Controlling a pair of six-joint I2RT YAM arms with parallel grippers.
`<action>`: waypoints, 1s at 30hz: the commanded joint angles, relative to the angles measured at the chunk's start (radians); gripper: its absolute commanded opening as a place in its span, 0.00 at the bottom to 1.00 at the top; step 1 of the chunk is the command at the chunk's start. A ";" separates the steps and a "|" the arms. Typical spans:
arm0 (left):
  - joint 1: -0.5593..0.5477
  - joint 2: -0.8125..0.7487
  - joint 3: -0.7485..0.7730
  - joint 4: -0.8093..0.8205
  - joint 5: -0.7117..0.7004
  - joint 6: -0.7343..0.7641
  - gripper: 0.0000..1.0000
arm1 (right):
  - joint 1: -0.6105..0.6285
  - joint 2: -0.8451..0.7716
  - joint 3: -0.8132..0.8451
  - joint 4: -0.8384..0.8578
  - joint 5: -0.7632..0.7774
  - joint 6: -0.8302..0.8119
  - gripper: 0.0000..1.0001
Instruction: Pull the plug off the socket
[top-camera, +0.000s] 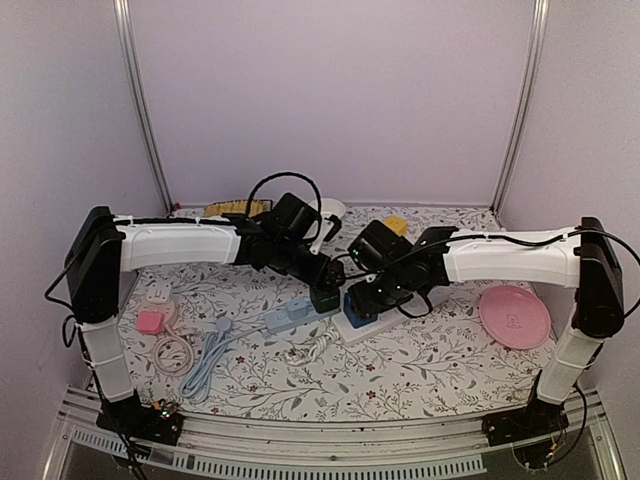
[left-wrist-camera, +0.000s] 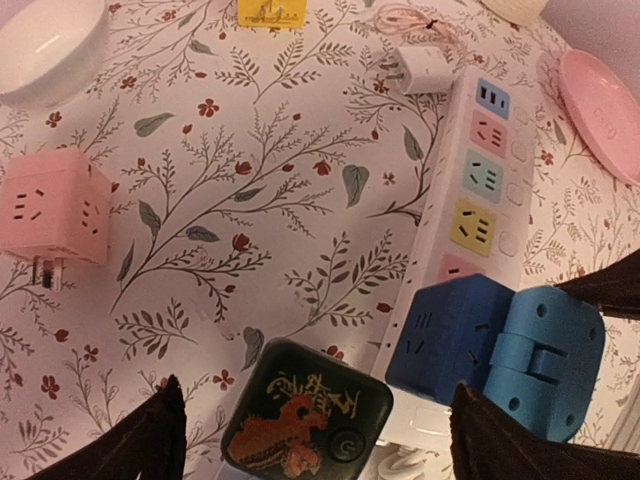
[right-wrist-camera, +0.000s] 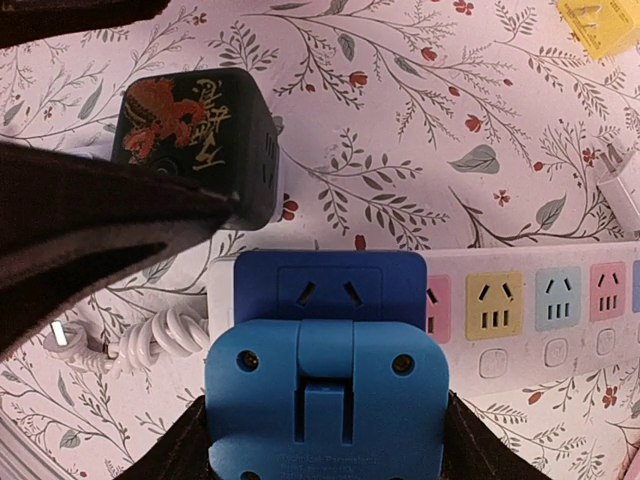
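Mid counter (left-wrist-camera: 250, 200): blue plug (right-wrist-camera: 325, 300) seated on the left end of the white power strip (right-wrist-camera: 560, 350). Right fingers (right-wrist-camera: 165, 465) clamped on the plug, one against each side of its paler blue block. Black cube (left-wrist-camera: 305, 425) with a red dragon print sits just left of the plug. Left fingers (left-wrist-camera: 140, 445) spread wide either side of the cube, clear of it. Pink plate (top-camera: 513, 315) lies well to the right.

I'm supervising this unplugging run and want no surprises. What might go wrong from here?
No gripper holds the white power strip, so pulling the blue cube plug may drag it along. The black dragon-printed cube sits right beside that plug; the open left gripper hovering over both might knock it.
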 joint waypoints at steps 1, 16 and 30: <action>-0.019 0.043 0.048 -0.004 0.018 0.043 0.92 | -0.006 -0.042 -0.007 0.078 0.002 -0.027 0.30; -0.033 0.118 0.058 -0.029 0.076 0.076 0.92 | -0.006 0.004 0.017 0.126 -0.009 -0.053 0.28; -0.033 0.131 -0.020 -0.073 0.045 0.086 0.91 | -0.005 -0.022 0.059 0.186 0.029 -0.095 0.27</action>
